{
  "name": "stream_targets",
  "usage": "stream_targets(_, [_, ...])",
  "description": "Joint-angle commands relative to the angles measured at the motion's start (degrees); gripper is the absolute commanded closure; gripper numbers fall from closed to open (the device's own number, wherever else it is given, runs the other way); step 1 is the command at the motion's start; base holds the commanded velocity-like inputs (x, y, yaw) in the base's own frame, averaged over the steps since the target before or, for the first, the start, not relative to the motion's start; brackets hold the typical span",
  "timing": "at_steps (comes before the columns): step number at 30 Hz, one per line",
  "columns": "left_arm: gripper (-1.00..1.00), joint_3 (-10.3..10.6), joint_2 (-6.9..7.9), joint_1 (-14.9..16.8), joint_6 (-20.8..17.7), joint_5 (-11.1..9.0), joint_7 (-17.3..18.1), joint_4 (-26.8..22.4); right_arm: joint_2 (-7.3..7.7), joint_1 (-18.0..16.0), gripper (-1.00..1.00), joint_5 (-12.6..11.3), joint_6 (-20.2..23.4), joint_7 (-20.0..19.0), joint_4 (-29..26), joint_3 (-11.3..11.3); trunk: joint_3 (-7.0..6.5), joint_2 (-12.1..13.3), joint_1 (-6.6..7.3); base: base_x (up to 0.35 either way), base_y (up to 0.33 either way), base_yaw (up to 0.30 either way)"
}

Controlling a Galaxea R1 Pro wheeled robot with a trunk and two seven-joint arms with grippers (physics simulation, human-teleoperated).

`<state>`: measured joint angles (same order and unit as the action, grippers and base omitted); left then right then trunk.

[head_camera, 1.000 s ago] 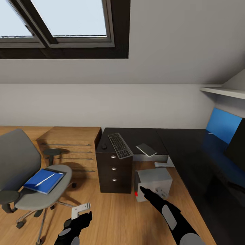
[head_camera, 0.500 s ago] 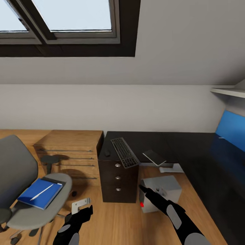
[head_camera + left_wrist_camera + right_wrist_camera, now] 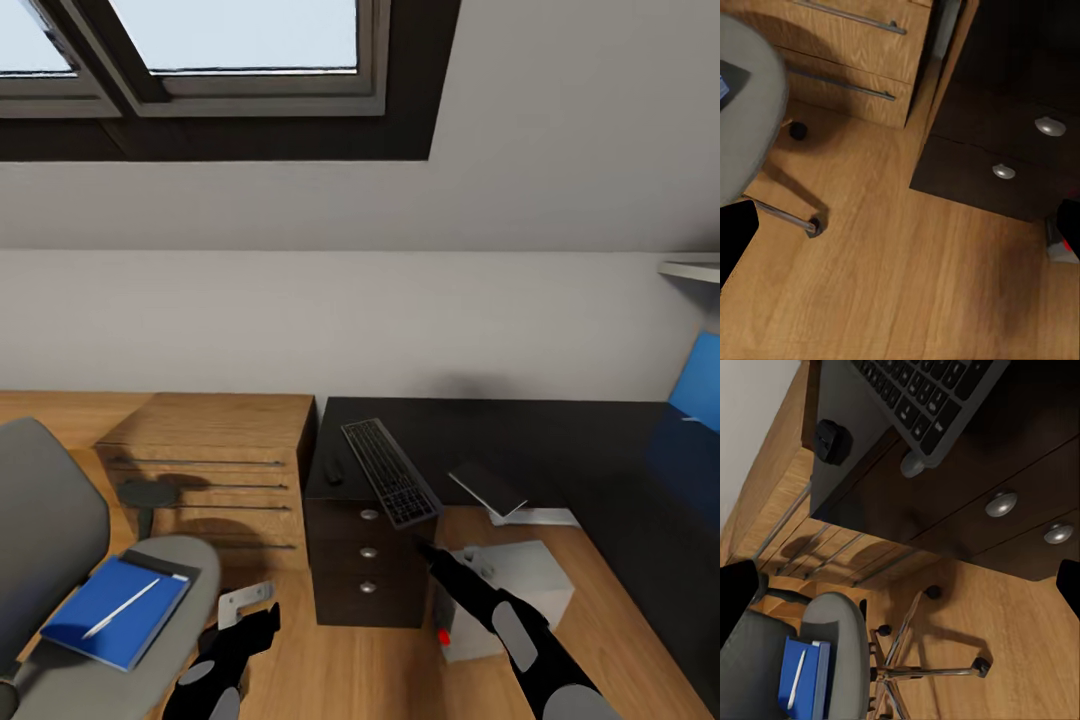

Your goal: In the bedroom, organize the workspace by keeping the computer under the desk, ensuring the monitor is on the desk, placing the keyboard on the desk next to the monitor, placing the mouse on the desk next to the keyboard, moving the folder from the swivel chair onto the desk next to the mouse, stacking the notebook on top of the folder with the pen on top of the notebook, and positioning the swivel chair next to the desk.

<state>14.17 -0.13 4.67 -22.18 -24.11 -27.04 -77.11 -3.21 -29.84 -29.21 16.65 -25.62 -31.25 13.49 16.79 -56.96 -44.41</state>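
Lying on the chair (image 3: pixel 150 610) seat at lower left, the folder (image 3: pixel 115 610) carries the pen (image 3: pixel 120 608). Keyboard (image 3: pixel 390 470) and mouse (image 3: pixel 333 470) rest mid-frame on the dark counter (image 3: pixel 560 440); the computer (image 3: pixel 515 595) stands on the floor beside its drawers. Both pincers, left (image 3: pixel 240 625) and right (image 3: pixel 432 555), hang empty, fingers spread.

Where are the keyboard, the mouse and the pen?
keyboard (image 3: pixel 391 472): head view, middle of its keys.
mouse (image 3: pixel 832 441): right wrist view, its black top.
pen (image 3: pixel 121 608): head view, mid-shaft, lying on the blue notebook.
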Motion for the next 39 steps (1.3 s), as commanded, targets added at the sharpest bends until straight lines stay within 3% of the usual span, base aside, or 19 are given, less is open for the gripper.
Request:
stream_targets(1, [-1.00, 0.89, 0.03, 0.04, -0.09, -0.52, -0.52, -0.03, -0.01, -0.04, -1.00, -1.80, 0.62, -0.21, 0.11, 0.80, 0.07, -0.05, -0.04, 0.304, 0.201, 0.000])
stream_targets(6, [-1.00, 2.25, 0.04, 0.04, -0.06, -0.56, -0.62, 0.02, 0.66, -0.04, -1.00, -7.62, 0.71, -0.37, 3.16, 1.44, 0.07, -0.05, -0.04, 0.304, 0.200, 0.000])
stream_targets(9, [-1.00, 2.57, 0.04, 0.01, -0.07, -0.59, -0.58, 0.03, 1.98, -0.04, -1.00, -11.76, 0.68, -0.52, 5.73, 1.58, 0.07, -0.05, -0.04, 0.304, 0.198, 0.000])
stream_targets(22, [-1.00, 5.53, 0.04, -0.01, -0.40, -1.62, -0.47, -3.52, 5.98, -0.04, -1.00, -16.42, 0.83, -2.18, 6.88, 1.62, 0.43, -0.85, -0.48, 0.120, 0.077, 0.000])
stream_targets(24, [-1.00, 6.26, 0.03, 0.00, -0.41, -2.28, -0.53, -4.09, 7.07, -0.04, -1.00, -18.11, 0.88, -2.51, 6.86, 1.62, 0.79, -1.65, -0.92, 0.004, 0.003, 0.000])
stream_targets(25, [-1.00, 7.34, 0.04, -0.01, -0.41, -2.62, -0.63, -4.31, 8.12, -0.04, -1.00, -20.32, 0.92, -2.61, 6.82, 1.64, 0.97, -2.05, -1.14, 0.000, 0.000, 0.000])
stream_targets(28, [-1.00, 7.74, 0.04, -0.01, -0.41, -2.66, -0.64, -4.28, 8.97, -0.04, -1.00, -21.72, 0.93, -2.55, 6.86, 1.70, 1.51, -3.26, -1.80, 0.000, 0.000, 0.000])
stream_targets(32, [-1.00, 7.86, 0.04, -0.01, -0.41, -2.68, -0.64, -4.28, 9.55, -0.04, -1.00, -23.38, 0.93, -2.46, 6.90, 1.65, 2.23, -4.86, -2.67, 0.000, 0.000, 0.000])
stream_targets(39, [-1.00, 7.89, 0.04, -0.01, -0.41, -2.69, -0.64, -4.28, 9.61, -0.04, -1.00, -23.92, 0.93, -2.42, 6.97, 1.63, 3.48, -7.67, -4.21, 0.000, 0.000, 0.000])
